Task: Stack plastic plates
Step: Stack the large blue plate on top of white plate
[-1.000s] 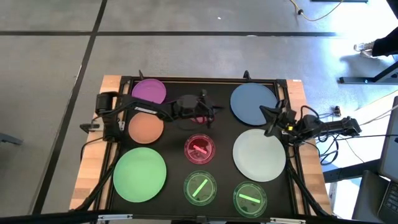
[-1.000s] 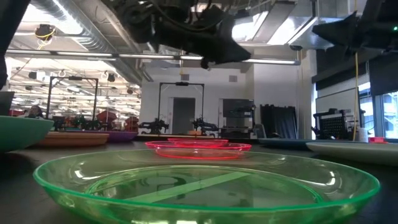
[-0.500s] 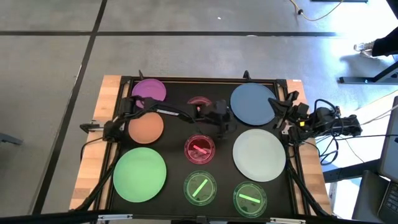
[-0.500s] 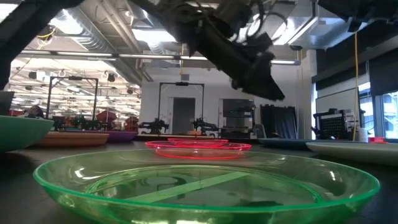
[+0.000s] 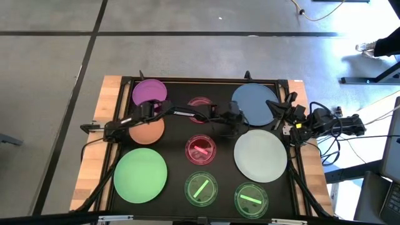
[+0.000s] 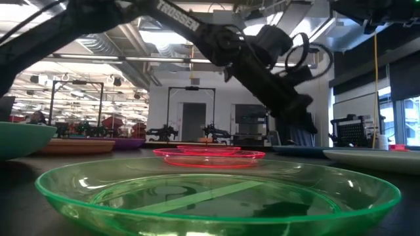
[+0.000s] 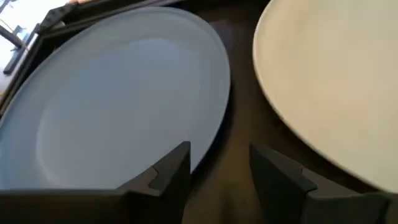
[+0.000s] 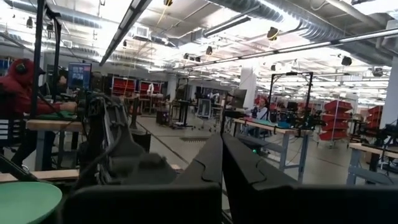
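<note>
My left gripper [image 5: 242,124] [image 7: 217,155] hangs open just above the dark mat, between the large blue plate [image 5: 253,103] [image 7: 118,106] and the large white plate [image 5: 260,155] [image 7: 329,81]. One fingertip stands over the blue plate's near rim; the low view shows the gripper [image 6: 303,123] clear of the table. All the plates lie flat. A purple plate [image 5: 150,92], an orange plate [image 5: 147,129] and a large green plate [image 5: 140,175] lie at the left. Two small pink plates [image 5: 200,102] [image 5: 201,150] and two small green plates [image 5: 201,188] [image 5: 251,199] lie in the middle and near. My right gripper [image 5: 278,111] [image 8: 222,140] is shut and raised at the right edge.
A black frame [image 5: 187,79] borders the dark mat, with wooden table edges [image 5: 94,156] outside it. Cables and the right arm's base [image 5: 325,125] crowd the right edge. A strip of bare mat [image 7: 239,143] separates the blue and white plates.
My left gripper has gone from above the far-middle small pink plate toward the table's right edge and down, ending between the blue and white plates. That pink plate now lies partly hidden beneath my left arm. My right gripper has drawn back slightly toward the right edge.
</note>
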Motion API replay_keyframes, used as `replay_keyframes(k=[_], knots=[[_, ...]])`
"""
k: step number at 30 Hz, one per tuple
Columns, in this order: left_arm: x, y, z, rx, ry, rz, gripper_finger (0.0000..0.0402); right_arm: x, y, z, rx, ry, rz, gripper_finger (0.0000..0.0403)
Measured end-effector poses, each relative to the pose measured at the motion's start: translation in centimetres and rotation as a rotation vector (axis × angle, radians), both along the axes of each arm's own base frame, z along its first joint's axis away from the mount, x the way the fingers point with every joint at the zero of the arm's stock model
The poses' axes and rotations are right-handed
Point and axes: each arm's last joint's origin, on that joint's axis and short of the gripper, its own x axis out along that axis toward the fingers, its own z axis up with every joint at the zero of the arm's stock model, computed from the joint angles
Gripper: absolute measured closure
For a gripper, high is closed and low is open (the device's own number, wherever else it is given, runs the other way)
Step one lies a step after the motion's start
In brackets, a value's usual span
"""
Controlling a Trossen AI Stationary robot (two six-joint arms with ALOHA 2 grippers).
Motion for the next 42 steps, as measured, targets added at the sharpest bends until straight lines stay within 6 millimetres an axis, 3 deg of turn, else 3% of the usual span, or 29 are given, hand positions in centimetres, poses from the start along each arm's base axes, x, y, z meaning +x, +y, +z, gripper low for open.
replay_keyframes(k=[9,19,25,42], knots=[[0.3,2.2,-2.0,0.010,-0.010,0.024,0.0243,-0.1,0.0,0.2,-0.097,0.016,-0.039,0.0400],[-0.3,4.8,-2.5,-0.027,-0.010,0.036,0.0243,-0.2,0.0,0.4,-0.124,0.009,-0.053,0.0400],[0.0,4.3,-4.6,-0.042,0.021,-0.016,0.0243,-0.2,0.0,0.4,-0.118,0.010,-0.050,0.0400],[-0.2,4.0,-4.9,-0.049,0.059,-0.021,0.0244,-0.1,0.0,0.2,-0.127,0.032,-0.051,0.0400]])
